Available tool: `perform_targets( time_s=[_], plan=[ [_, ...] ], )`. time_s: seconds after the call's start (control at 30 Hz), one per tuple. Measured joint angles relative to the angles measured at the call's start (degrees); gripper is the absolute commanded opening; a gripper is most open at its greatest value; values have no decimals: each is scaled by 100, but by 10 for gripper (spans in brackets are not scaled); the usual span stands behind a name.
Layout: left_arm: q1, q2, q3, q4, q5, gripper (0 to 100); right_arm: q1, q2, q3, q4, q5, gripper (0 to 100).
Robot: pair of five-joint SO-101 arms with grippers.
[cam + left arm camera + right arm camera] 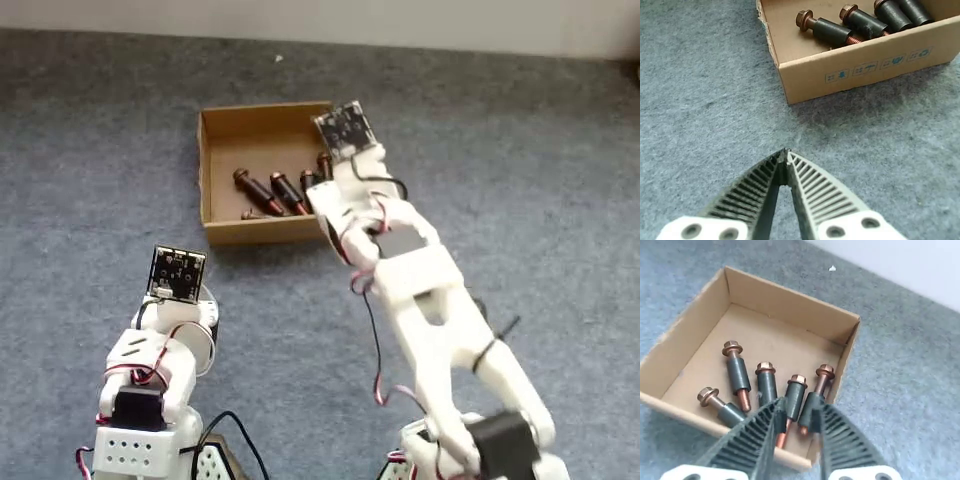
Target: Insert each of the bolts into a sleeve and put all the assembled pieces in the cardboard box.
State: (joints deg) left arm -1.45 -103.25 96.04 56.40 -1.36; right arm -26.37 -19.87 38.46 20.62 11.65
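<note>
The cardboard box (265, 231) sits on the grey carpet and holds several assembled pieces (258, 188), copper bolts in dark sleeves. In the right wrist view they lie side by side on the box floor (737, 372). My right gripper (797, 410) hovers over the box's near right corner, open by a narrow gap, and two bolt ends show through that gap below it. My left gripper (785, 153) is shut and empty, low over the carpet a short way in front of the box's front wall (865, 65).
Grey carpet (520, 150) surrounds the box on all sides. The right arm (400, 250) stretches diagonally from the near edge up to the box. The left arm (160, 350) stands at the near left. A pale wall strip runs along the far edge.
</note>
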Motion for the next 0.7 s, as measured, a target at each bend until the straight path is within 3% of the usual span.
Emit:
perform_targets(
  time_s=[0.7],
  plan=[
    [0,0,0,0,0,7,123,-4492,3657,0,0,36]
  ],
)
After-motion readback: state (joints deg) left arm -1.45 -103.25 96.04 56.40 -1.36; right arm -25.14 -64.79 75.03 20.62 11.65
